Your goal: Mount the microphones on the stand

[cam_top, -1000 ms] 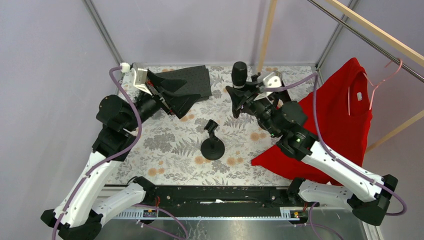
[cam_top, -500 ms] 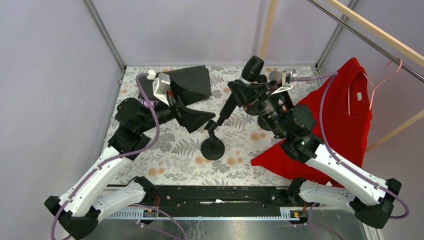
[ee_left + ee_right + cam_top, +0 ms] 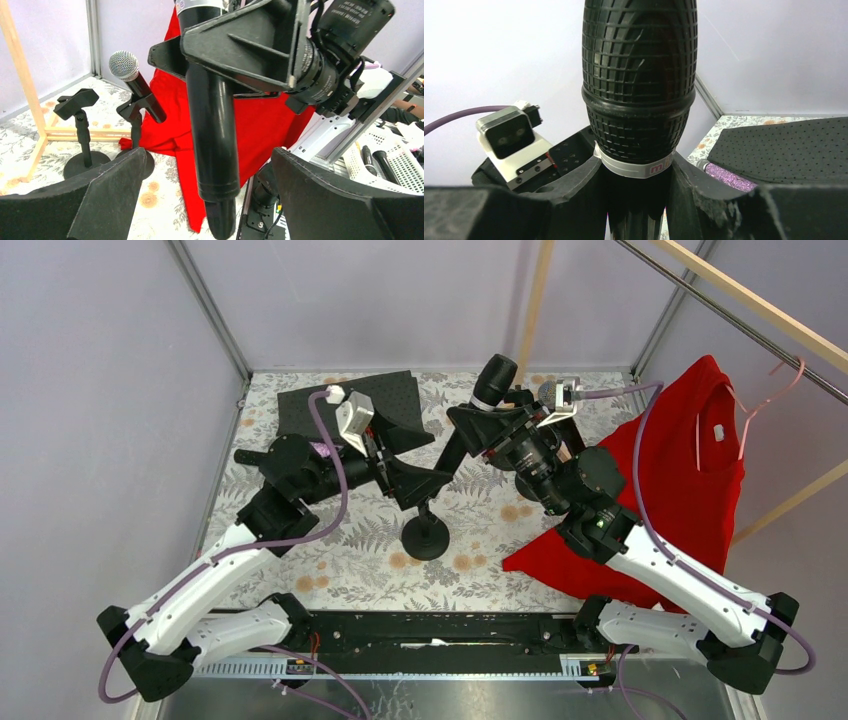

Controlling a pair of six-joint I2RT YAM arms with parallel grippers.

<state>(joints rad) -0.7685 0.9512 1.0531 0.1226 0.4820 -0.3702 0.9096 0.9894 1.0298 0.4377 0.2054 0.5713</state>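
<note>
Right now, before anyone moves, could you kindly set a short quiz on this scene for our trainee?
1. True or false: the left arm's fingers are shut on the black microphone with the black grille head.
2. The slim microphone with the silver mesh head is: A) lying on the table, B) clipped in a small black stand, C) held by fingers.
3. Fill in: the cloth draped at the right is ___.
Key: 1 false, the right arm's fingers hold it; 2 B; 3 red.

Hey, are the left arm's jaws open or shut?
Open. The left gripper's jaws stand wide apart in its wrist view, the black microphone between them.
</note>
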